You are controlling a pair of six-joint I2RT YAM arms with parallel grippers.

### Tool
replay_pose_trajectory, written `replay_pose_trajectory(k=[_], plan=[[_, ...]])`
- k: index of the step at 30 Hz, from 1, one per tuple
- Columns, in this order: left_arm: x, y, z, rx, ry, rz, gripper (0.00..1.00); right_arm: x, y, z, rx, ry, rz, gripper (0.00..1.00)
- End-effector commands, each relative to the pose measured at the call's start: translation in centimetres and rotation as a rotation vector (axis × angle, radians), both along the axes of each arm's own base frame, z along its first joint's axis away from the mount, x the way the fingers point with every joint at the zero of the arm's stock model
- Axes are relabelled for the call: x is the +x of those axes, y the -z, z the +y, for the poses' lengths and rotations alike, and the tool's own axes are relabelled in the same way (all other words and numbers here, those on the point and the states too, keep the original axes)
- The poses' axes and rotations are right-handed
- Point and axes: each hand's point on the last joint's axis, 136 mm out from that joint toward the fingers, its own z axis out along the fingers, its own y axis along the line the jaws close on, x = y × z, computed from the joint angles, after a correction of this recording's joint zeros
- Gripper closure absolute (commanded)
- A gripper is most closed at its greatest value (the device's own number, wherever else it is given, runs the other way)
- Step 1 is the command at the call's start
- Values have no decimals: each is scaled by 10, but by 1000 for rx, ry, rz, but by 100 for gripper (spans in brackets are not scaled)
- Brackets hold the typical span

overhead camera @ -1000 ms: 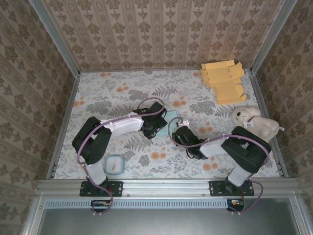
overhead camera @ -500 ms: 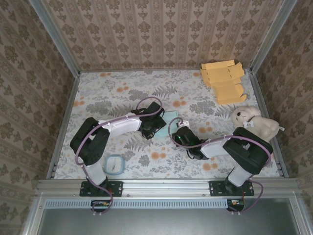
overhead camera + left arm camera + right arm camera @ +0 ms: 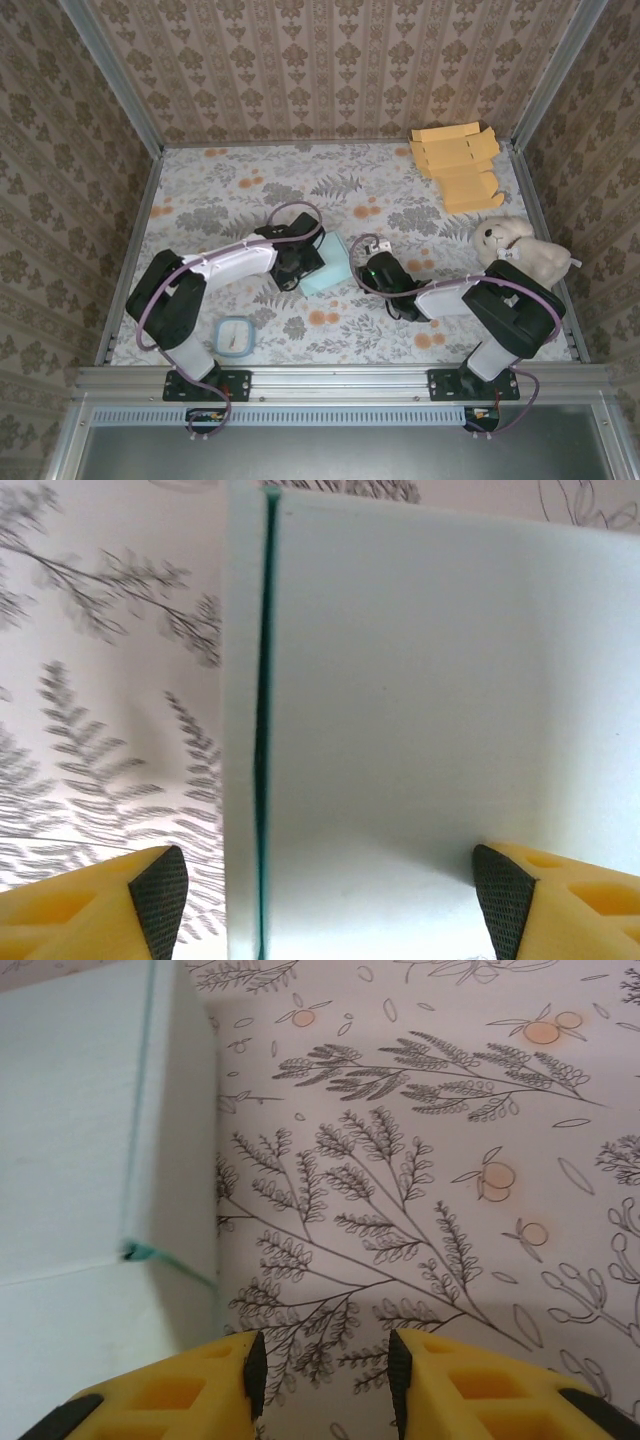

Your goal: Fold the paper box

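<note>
Between the left gripper's [image 3: 325, 885] spread jaws sits the mint paper box [image 3: 420, 680]. Its folded edge lies just inside one finger, not touching, and its face runs behind the other. The right gripper's [image 3: 322, 1360] half-parted jaws grasp nothing, with the box just outside them on the floral table [image 3: 450, 1210].

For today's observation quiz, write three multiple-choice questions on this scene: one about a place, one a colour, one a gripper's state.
1. Where is the unfolded yellow-orange cardboard box? A) far right corner of the table B) beside the left arm's base C) between the grippers
2. What colour is the paper box? A) red B) pale blue-green C) black
3. How is the right gripper? A) shut on the box B) shut on a card C) jaws apart, nothing between
Key: 1 A, it lies at the back right; 2 B, both wrist views show that tint; 3 C, tabletop shows between its fingers.
</note>
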Motion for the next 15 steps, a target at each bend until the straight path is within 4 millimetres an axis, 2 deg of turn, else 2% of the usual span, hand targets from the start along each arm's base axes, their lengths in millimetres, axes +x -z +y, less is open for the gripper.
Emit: replay_pose_trajectory(k=[1,7,15], plan=[[-2,-9,28,96,30,-43,20,8,-13,7,15,-23,-21,60],[6,-23,47,70,8,-106,19,-2,-23,13,54,-63,-13,60],[17,-26,52,69,4,-138,19,-20,-38,10,67,-60,3,59]])
